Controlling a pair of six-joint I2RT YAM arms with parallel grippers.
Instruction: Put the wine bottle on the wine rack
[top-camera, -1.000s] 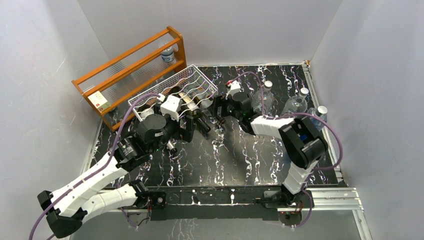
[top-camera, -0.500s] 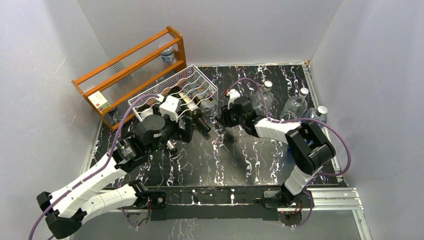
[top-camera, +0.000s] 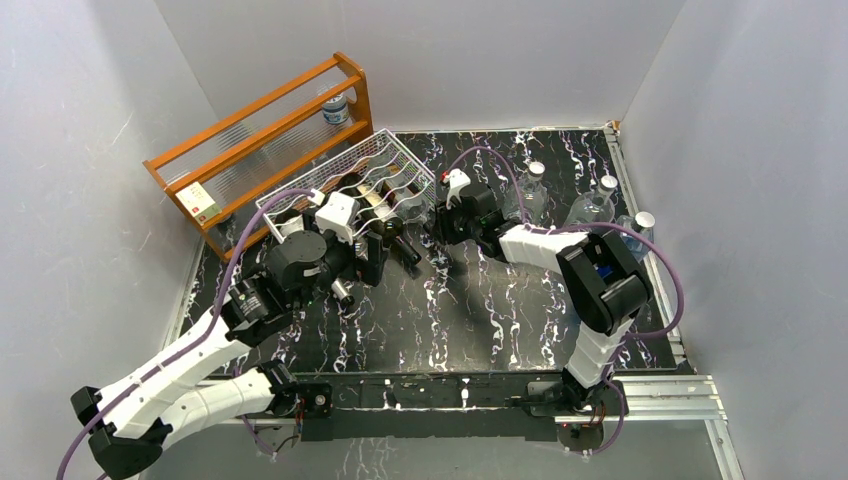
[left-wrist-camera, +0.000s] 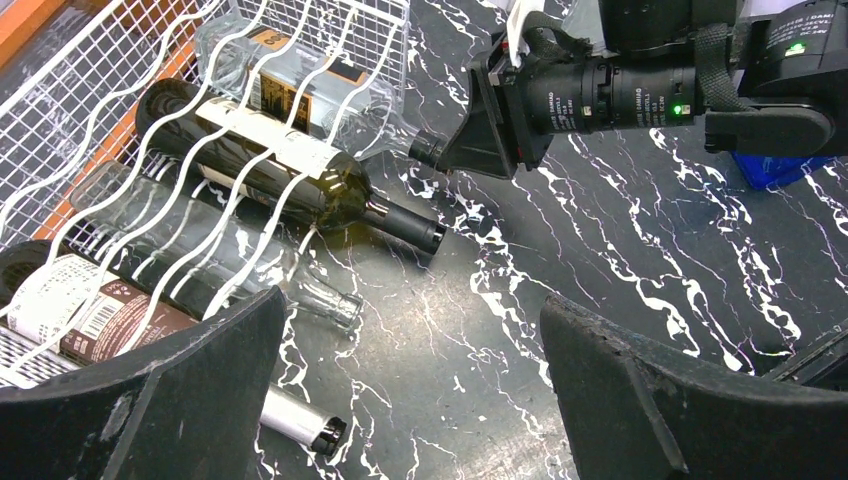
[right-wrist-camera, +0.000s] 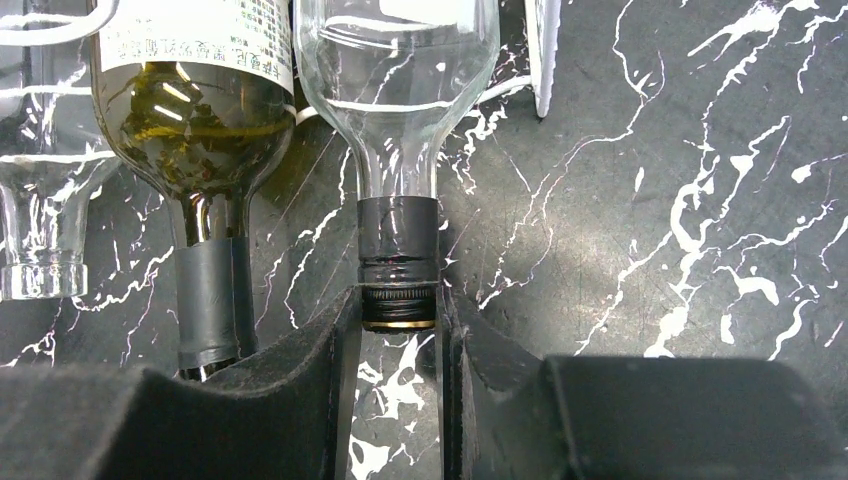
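The white wire wine rack (top-camera: 372, 172) lies at the back left with several bottles lying in its cradles. The rightmost one is a clear wine bottle (right-wrist-camera: 398, 90), also in the left wrist view (left-wrist-camera: 300, 72), with its neck sticking out of the rack. My right gripper (right-wrist-camera: 398, 308) is shut on the bottle's black cap, one finger on each side; from above it (top-camera: 433, 222) sits at the rack's open end. A dark green bottle (right-wrist-camera: 195, 110) lies beside it. My left gripper (left-wrist-camera: 415, 400) hangs open high over the front edge of the rack, holding nothing.
An orange wooden shelf frame (top-camera: 260, 130) stands behind the rack with a small bottle (top-camera: 336, 107) on it. Three plastic water bottles (top-camera: 592, 208) stand at the back right. A silver-necked bottle (left-wrist-camera: 295, 422) and a clear one (left-wrist-camera: 325, 300) poke out near my left fingers.
My right gripper has closed from wide open onto the clear bottle's cap, and its wrist shifted slightly toward the rack. The left arm has barely moved.
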